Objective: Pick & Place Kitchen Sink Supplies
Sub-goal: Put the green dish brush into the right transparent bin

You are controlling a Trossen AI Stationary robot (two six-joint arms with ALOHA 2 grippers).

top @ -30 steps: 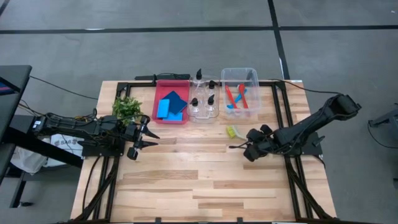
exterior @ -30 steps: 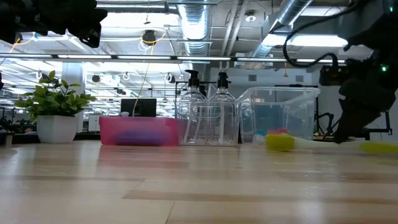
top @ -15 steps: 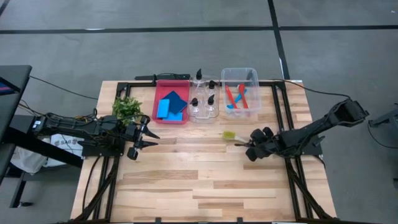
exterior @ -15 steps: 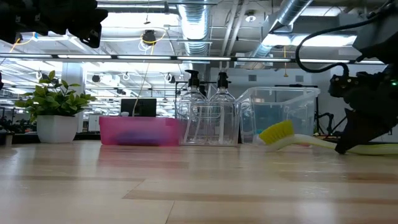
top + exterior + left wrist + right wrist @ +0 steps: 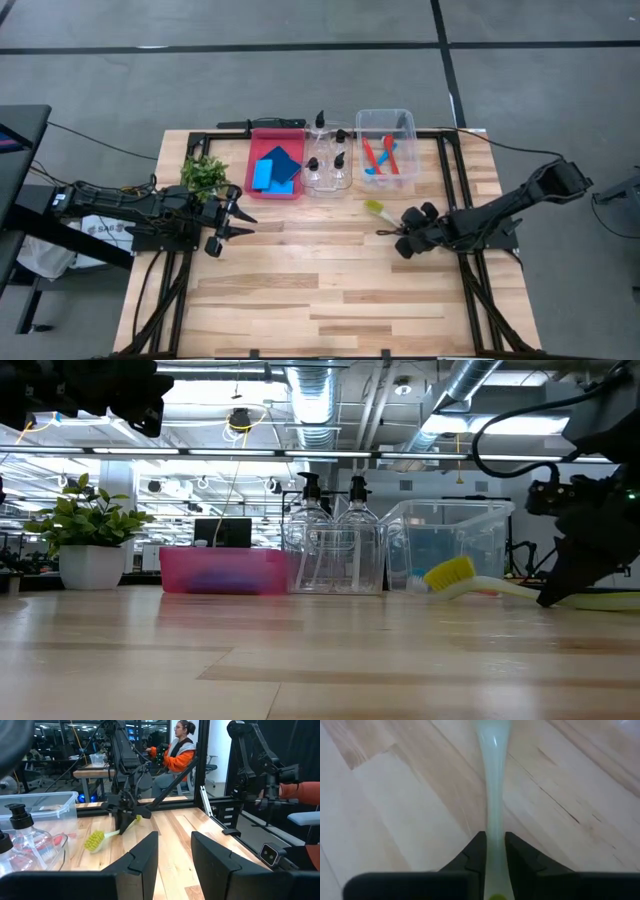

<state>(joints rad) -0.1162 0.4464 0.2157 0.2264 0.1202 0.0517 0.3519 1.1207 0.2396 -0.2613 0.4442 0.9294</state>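
A yellow-green long-handled brush (image 5: 376, 210) lies right of the table's middle, in front of the bins, with my right gripper (image 5: 386, 232) shut on its handle. The bristle head (image 5: 449, 572) is tipped up off the wood. My left gripper (image 5: 246, 225) hangs open and level beside the plant at the table's left, holding nothing. Clear pump bottles (image 5: 328, 160) stand at the far edge. Two blue sponges (image 5: 274, 168) lie in the red bin (image 5: 258, 185), and red and blue brushes (image 5: 380, 157) lie in the clear bin (image 5: 404, 122). My right gripper pinches the brush's pale handle (image 5: 493, 827) between its two fingers, well back from the bristle head. The fingers slant down from the table's right side and run along the handle, which reaches forward past their tips. The head end is tilted up, clear of the table.
A small leafy plant (image 5: 204, 172) in a white pot stands just beyond my left gripper. Bare wooden table spreads across the near half. Black frame rails (image 5: 452, 180) run along the table's sides. A person sits in the room beyond the table.
My right gripper has come down onto the brush handle and shut on it. The brush, which lay flat, now has its bristle head tipped up off the table and swung a little toward the far edge.
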